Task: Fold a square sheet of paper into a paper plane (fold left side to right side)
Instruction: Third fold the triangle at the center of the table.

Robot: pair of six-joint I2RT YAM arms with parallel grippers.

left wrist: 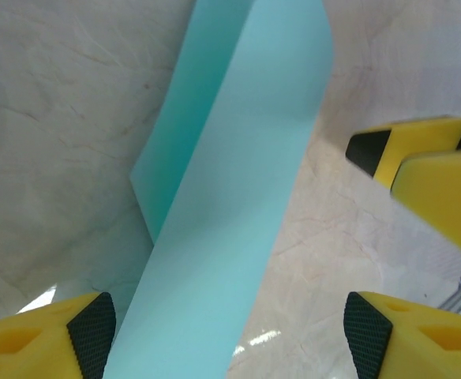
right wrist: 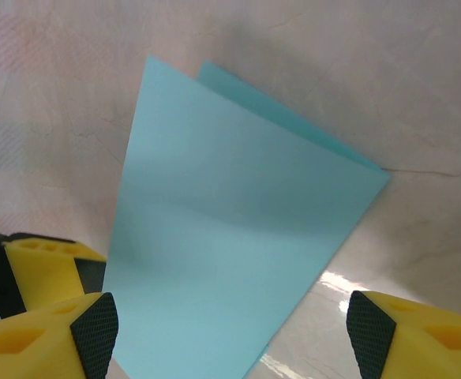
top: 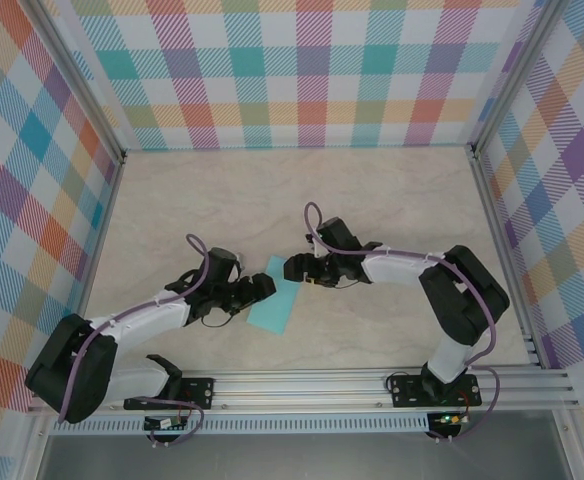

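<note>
The table (top: 372,200) is marble-look, and both arms reach in toward the middle of it. The square sheet of paper (top: 275,308) lies there folded in half, a slim turquoise strip between the two grippers. The left gripper (top: 262,288) is at its left edge and the right gripper (top: 294,268) at its upper right corner, with the two very near each other.

Both sets of fingers are spread wide and gripping nothing. The left pads (left wrist: 92,332) and right pads (right wrist: 96,332) just frame the paper.

What could go wrong: the fold doesn't look pressed down, so the top flap could spring back open. Pressing it now could lock in a crooked crease, because the layers don't line up. With the grippers this near each other, a careless move could also knock them together or drag the sheet.

The overhead view gives the layout but makes the paper look flat. The left wrist view shows the top layer lifted off the lower one — there's shadow underneath. The right wrist view shows the bottom layer poking out past the top one along the far edge.
</note>
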